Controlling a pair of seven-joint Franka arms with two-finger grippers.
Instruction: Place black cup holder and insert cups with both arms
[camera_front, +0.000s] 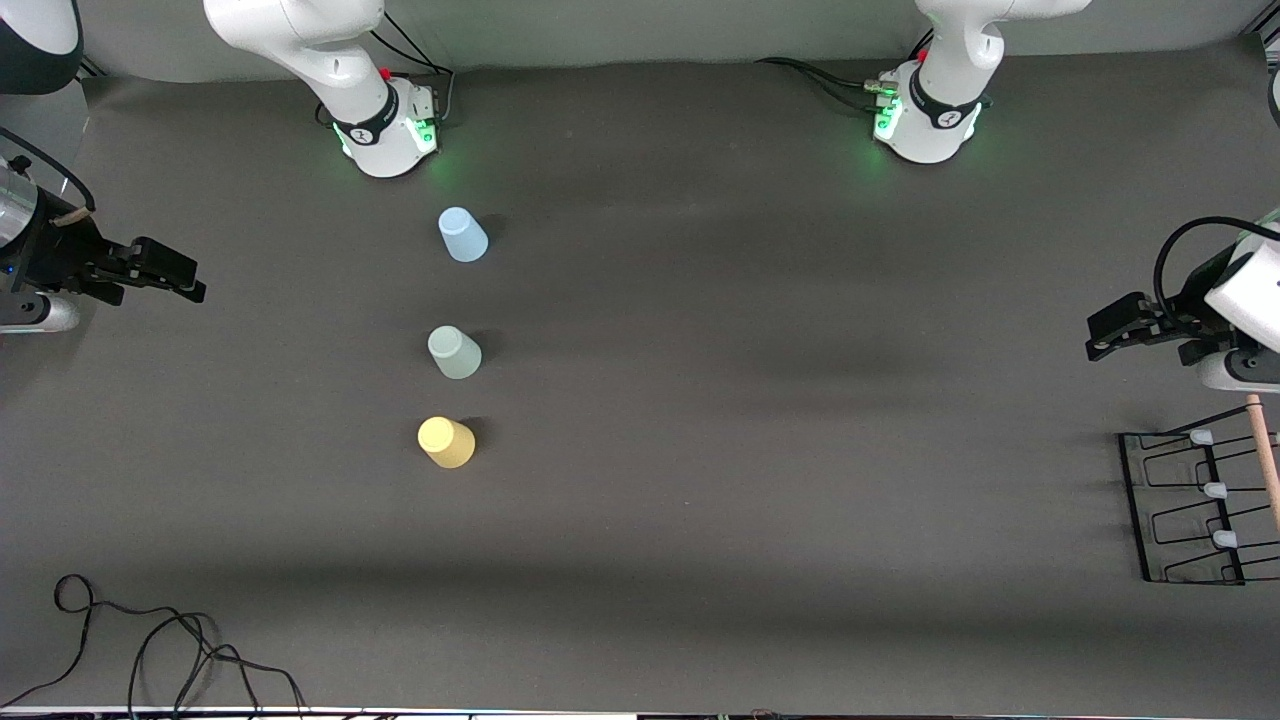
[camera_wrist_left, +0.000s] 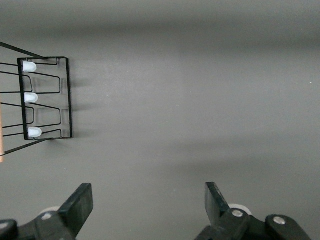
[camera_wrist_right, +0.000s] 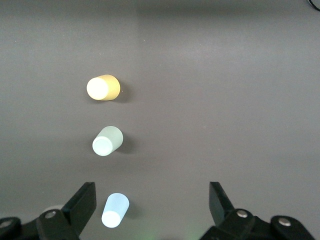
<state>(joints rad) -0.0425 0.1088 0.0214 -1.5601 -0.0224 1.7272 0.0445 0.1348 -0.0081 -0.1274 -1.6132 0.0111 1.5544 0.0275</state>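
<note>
**Both tools wide open, nothing picked up yet**

Left tool (camera_front: 1110, 335) hanging open and empty above the left arm's end of the table (camera_front: 760, 420), jaws spread wide apart in the left wrist view. Just below it and a little nearer the front camera, the black cup holder (camera_front: 1190, 510) resting on the table, partly cut off by the frame edge, with three pale-capped pegs showing and the wooden rod handle (camera_front: 1265, 460) running along its top. Probably parked there for the left tool to reach first, the handle offering the obvious place to grip.

Right tool (camera_front: 170, 275) likewise open and empty, up over the right arm's end of the table. Well out in front of it, three cups standing upside down in a spaced line: light blue cup (camera_front: 463, 235) closest to the right arm's base, mint green cup (camera_front: 454, 352) in the middle, yellow cup (camera_front: 446, 442) nearest the front camera. Gaps between them apparently wide enough for open jaws to drop around one without nudging another.

Holder and cups well apart, so still at the very start. No readable brand, label or writing on cups or holder; a small mark on each arm's base, illegible.
</note>
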